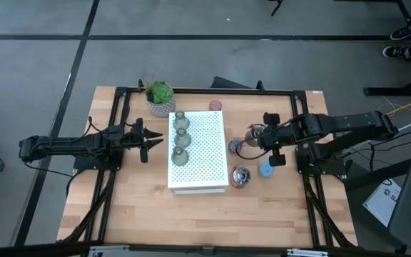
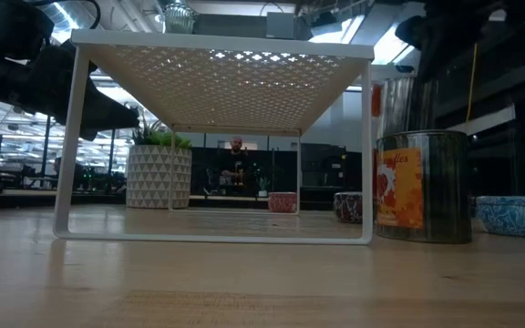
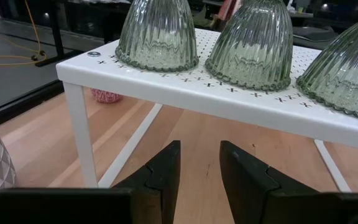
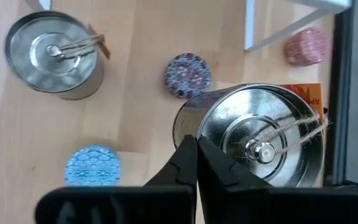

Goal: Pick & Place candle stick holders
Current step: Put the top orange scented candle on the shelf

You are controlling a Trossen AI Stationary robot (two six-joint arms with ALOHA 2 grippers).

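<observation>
White perforated box (image 1: 198,151) is seen mid-table, a potted plant (image 1: 161,96) at its far corner. Three ribbed olive-green glass holders (image 3: 157,34) are lined along its top. Beside the box, a purple holder (image 4: 188,75), a blue holder (image 4: 92,166), a pink holder (image 4: 307,46) and a silvery tin (image 4: 55,54) are noted on the wood. The left gripper (image 3: 199,171) is held slightly parted before the box. The right gripper (image 4: 197,163) is pressed onto the rim of a second silvery tin (image 4: 266,143).

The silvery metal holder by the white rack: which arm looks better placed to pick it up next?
The right arm, probably. Its gripper hangs off to the side of that silvery metal holder, jaws closed, so they must open first. The left gripper waits across the white rack, beside the green glass holders.
</observation>
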